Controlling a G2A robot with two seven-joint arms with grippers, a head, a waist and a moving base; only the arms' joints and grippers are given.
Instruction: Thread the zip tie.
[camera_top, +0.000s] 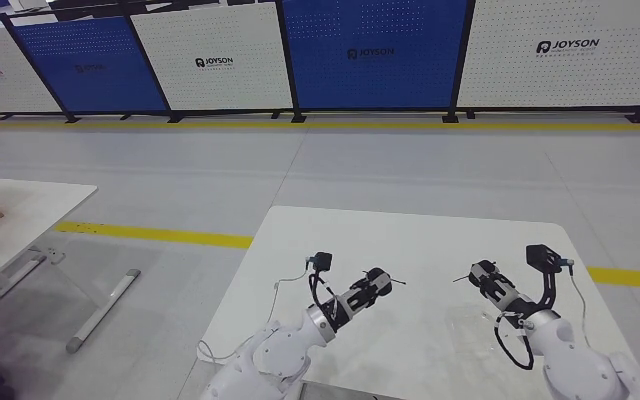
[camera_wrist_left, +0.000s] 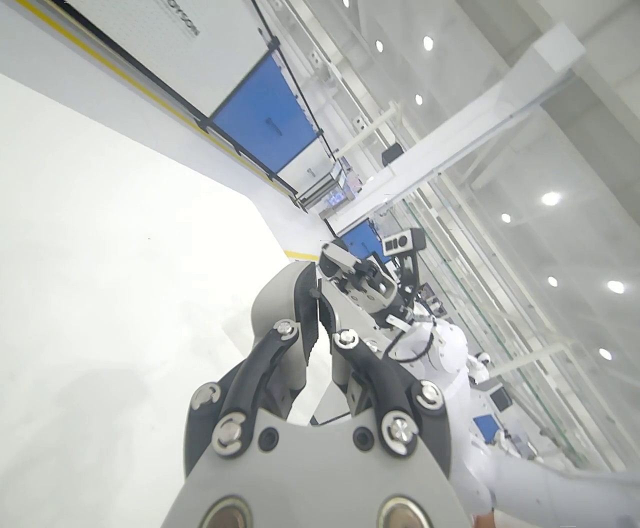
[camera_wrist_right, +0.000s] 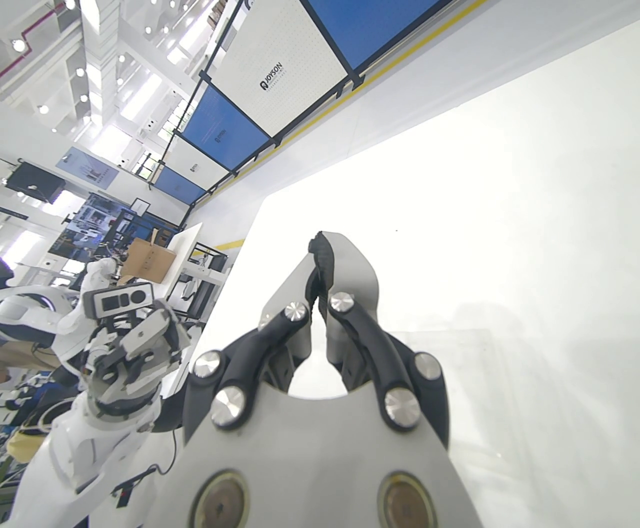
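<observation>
The left gripper (camera_wrist_left: 316, 300) is closed. Its black pads are pressed together on a small dark piece, and in the top view this shows as a thin strip, the zip tie (camera_top: 398, 281), sticking out past the fingertips. The strip lies roughly level. Its long axis runs across the table (camera_top: 420, 230) from the left edge toward the right edge, and it points at the other arm.

The right gripper (camera_wrist_right: 318, 280) is closed too, with no gap between its pads. From above, a dark sliver (camera_top: 461, 278) pokes out of it, aimed back at the left gripper. The two tips face each other nearly in line and are near but not touching, with bare table showing between them. Both grippers hang over the near half of the table, one on each side of its middle, and neither is clearly closer to the gap.

As I judge it, the coming move depends on bringing those two tips together along that one line.

Much is hard to make out. I cannot tell which tip is the tail and which is the locking head. I also cannot tell whether both belong to one tie, but both tips sit well above the table. In the wrist views the fingers hide most of the strip.
</observation>
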